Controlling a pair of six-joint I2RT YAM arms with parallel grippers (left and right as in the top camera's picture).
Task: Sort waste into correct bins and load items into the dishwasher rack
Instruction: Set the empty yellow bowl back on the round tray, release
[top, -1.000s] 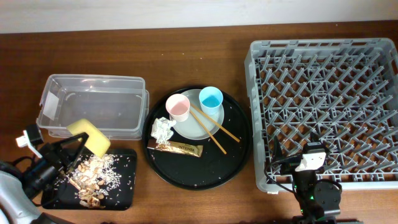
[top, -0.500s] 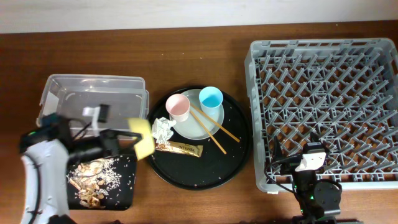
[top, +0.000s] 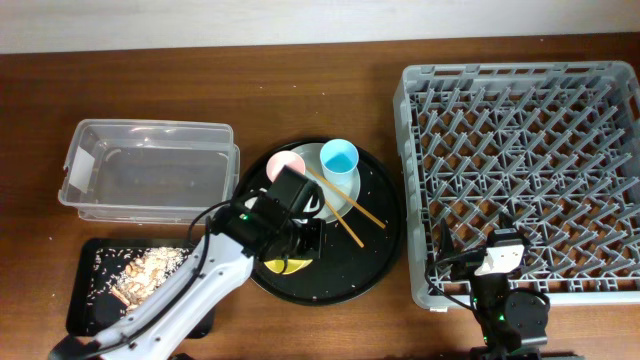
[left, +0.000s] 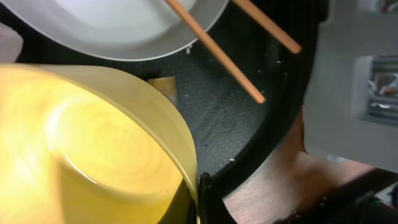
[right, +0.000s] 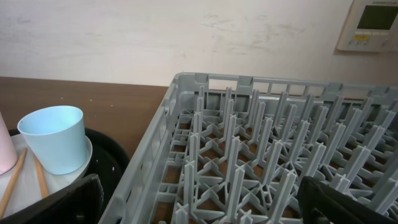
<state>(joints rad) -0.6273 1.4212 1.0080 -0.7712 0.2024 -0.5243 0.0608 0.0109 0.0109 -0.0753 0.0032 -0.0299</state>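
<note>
1. Black and flat, the small tray (top: 82, 310) lies nearest on the left of the tabletop (top: 300, 90), with the beige food scraps (top: 135, 272) spread in it.
2. Near on the right, the right gripper (right: 199, 193) hovers at the near wall of the rack (top: 520, 70), its fingers spread wide and empty. A bowl carried across low could strike this arm.
3. Over the near part of the round black tray (top: 375, 260), the left gripper (top: 299, 244) pinches the rim of the yellow bowl (left: 81, 143). One finger (left: 203, 196) presses on the outer wall; the other is hidden. Such a thin rim hold could let the bowl swivel or slip on a quick swing.
4. Just past the bowl a corner of the snack wrapper (left: 163, 86) shows. I cannot find the napkin; it is probably under the arm.
5. Beyond, the chopsticks (left: 214, 53) lie across the plate (left: 124, 25), with their tips out over the tray. The bowl hangs close, so a sideways move without a lift could sweep them off or knock the pink cup (top: 283, 163) and blue cup (top: 339, 158).
6. Farther left, the clear tub (top: 150, 125) shows nothing inside.
7. The rack reaches farthest and holds none of the items. Its wall stands high enough to catch a low bowl.
</note>
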